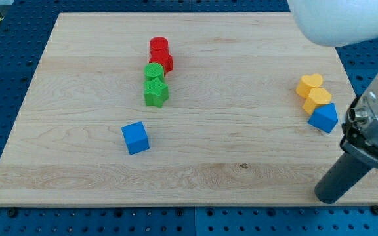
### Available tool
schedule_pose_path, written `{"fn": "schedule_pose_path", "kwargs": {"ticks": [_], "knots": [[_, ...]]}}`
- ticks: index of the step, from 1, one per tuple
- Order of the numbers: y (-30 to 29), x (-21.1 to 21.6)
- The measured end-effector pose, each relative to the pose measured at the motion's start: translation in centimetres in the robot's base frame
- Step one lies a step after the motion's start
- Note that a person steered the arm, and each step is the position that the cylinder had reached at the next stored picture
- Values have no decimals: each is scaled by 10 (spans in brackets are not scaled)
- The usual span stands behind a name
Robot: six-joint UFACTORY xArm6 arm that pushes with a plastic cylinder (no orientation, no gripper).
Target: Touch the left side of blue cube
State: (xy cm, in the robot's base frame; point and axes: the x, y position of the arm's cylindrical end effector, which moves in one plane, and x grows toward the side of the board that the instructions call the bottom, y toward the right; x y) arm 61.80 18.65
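The pale wooden board (195, 164) is carrying every block, and my tip (329, 195), a bare dark rod end holding nothing, is resting near the board's bottom-right corner while the blue cube (135, 137) is sitting well apart toward the view's left. Reaching its left face is probably calling for a pass around the cube. The red cylinder (159, 46), red block (163, 62), green cylinder (153, 71) and green star-shaped block (155, 92) are standing above it, and the yellow heart-shaped block (310, 85), yellow block (318, 99) and blue triangular block (324, 118) are clustering above my tip
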Motion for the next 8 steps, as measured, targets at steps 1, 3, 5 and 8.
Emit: {"fn": "schedule_pose_path", "kwargs": {"ticks": [1, 3, 5, 8], "knots": [[-18, 1], [-32, 0], [-115, 1], [-322, -38]]}}
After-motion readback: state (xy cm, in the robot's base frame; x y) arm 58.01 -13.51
